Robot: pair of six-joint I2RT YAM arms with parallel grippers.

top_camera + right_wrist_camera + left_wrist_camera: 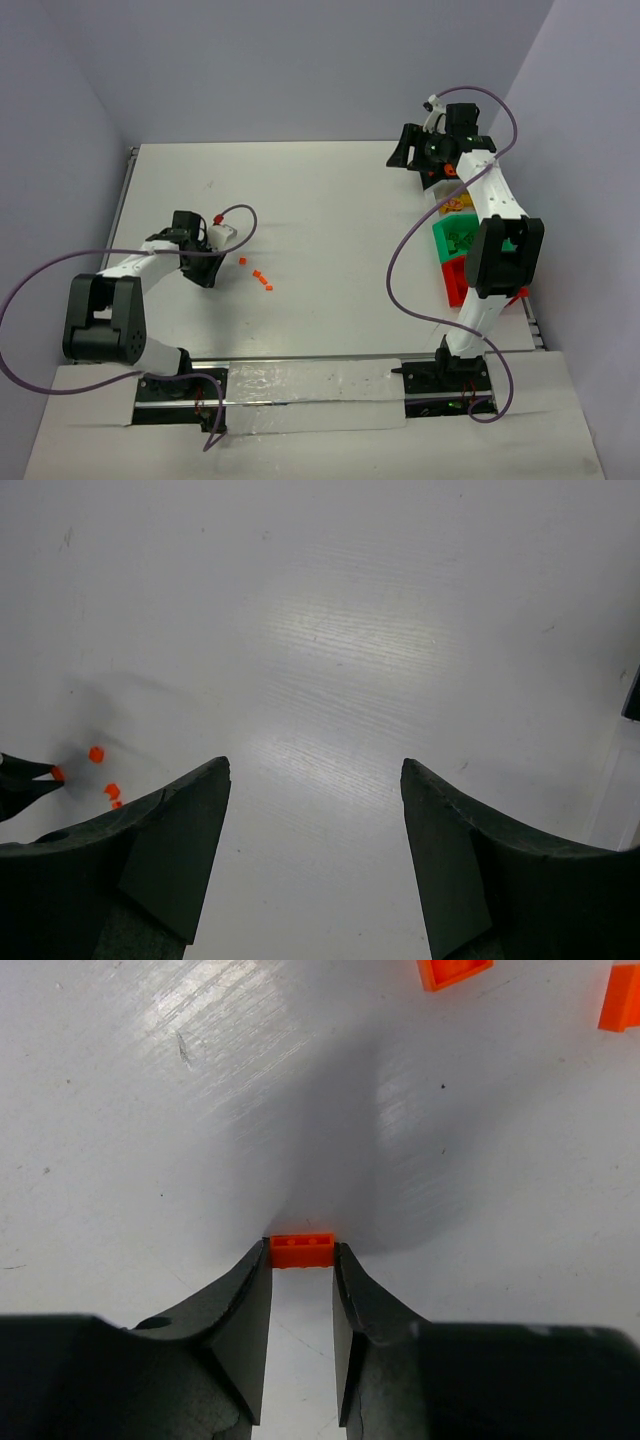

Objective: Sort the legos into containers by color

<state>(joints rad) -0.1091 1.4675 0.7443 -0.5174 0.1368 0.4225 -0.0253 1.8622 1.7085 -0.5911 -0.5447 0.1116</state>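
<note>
Orange oblong brick (300,1249) sits clamped endwise in the left hand (302,1256); right hand (313,765) spread apart.

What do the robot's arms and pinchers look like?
The left arm and right arm are white with chunky black joints. A purple cable loops along each. The left gripper and right gripper each have two black, wedge-shaped fingers.
</note>
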